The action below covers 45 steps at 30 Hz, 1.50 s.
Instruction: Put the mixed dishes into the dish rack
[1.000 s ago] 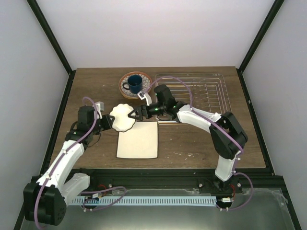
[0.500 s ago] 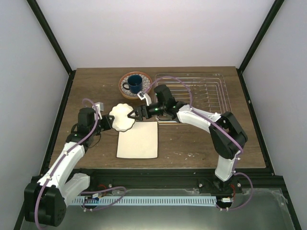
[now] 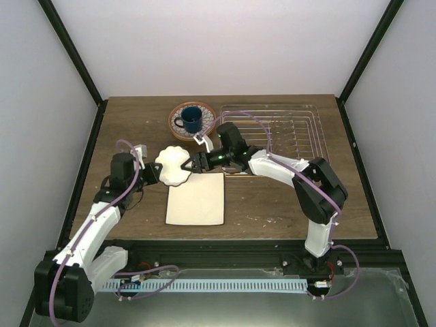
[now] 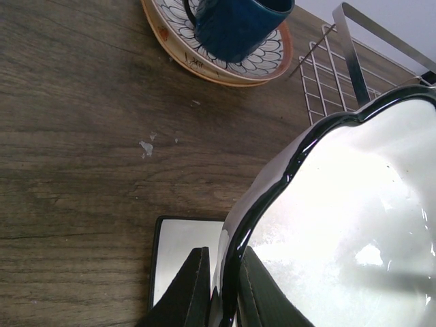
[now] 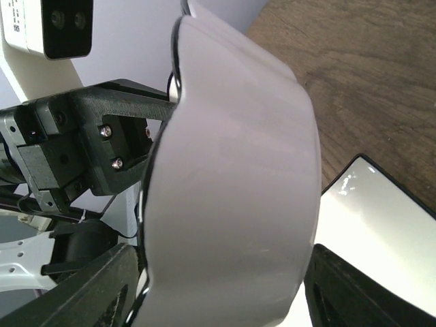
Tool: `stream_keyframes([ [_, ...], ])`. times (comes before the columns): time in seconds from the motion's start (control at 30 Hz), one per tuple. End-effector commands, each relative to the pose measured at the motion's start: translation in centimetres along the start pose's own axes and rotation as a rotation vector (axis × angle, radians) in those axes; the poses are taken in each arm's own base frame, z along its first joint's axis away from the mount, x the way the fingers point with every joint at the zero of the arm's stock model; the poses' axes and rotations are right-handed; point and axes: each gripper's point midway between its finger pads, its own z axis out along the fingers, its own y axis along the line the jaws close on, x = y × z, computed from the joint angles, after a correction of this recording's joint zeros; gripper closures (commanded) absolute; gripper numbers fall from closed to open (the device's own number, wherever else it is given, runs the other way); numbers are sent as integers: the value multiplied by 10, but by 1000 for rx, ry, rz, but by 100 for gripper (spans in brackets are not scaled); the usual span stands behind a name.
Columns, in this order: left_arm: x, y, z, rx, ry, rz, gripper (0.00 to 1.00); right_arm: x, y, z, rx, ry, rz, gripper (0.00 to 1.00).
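My left fingers (image 4: 191, 286) are pinched on the rim of the small white scalloped bowl (image 4: 340, 225), one inside and one outside: a firm clamp on the thin edge. The left gripper (image 3: 151, 174) holds it tipped up off the table (image 3: 272, 204), at about the 9 o'clock side of the top view.

My right fingers (image 5: 88, 286) stand spread either side of the bowl's outer wall. Whether they press it yet or only flank it, I cannot tell. The right gripper (image 3: 193, 163) comes in from the bowl's 3 o'clock, so this reads to me as a hand-over (the right arm sits nearer the rack).

The bowl is glossy glazed ceramic, wavy-lipped with a thin dark line along the rim, and smooth and rounded outside.

At its 5 o'clock lies the flat cream rectangular plate (image 3: 196, 199), shiny, dark-edged and low, with little to catch hold of. At 12 to 1 o'clock the dark blue mug (image 3: 191, 119) sits on the orange-rimmed patterned plate (image 3: 176, 129), petal-painted in blue and white.

Progress: barely begun. The dish rack (image 3: 319, 136), thin silver wire at 2 o'clock, holds nothing I can see, so all four dishes wait outside it. The wood-grain top is scuffed.
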Motion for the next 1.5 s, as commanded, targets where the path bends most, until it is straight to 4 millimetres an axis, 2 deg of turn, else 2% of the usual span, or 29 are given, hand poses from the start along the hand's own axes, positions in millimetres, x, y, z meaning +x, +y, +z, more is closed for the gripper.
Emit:
stream_keyframes([
  [0.0,-25,-22,-5,92,-99,13,100,-12,19,-1,-37,-25,-57,35],
  [0.27,-13,-18,3,99,-71,-1,100,-16,22,0,-57,-39,-72,64],
  [0.5,-6,-15,8,103,-60,-5,100,-18,22,1,-60,-48,-76,65],
  [0.83,7,-10,20,114,-27,-24,93,-19,19,2,-50,-53,-78,65],
  [0.93,11,-10,22,129,-22,-26,100,-18,18,3,-51,-50,-75,65],
  [1.13,12,-18,24,182,-19,-20,100,-17,21,2,-63,-45,-79,64],
  [1.47,11,-42,20,322,-15,-1,100,-17,24,2,-78,-44,-100,52],
])
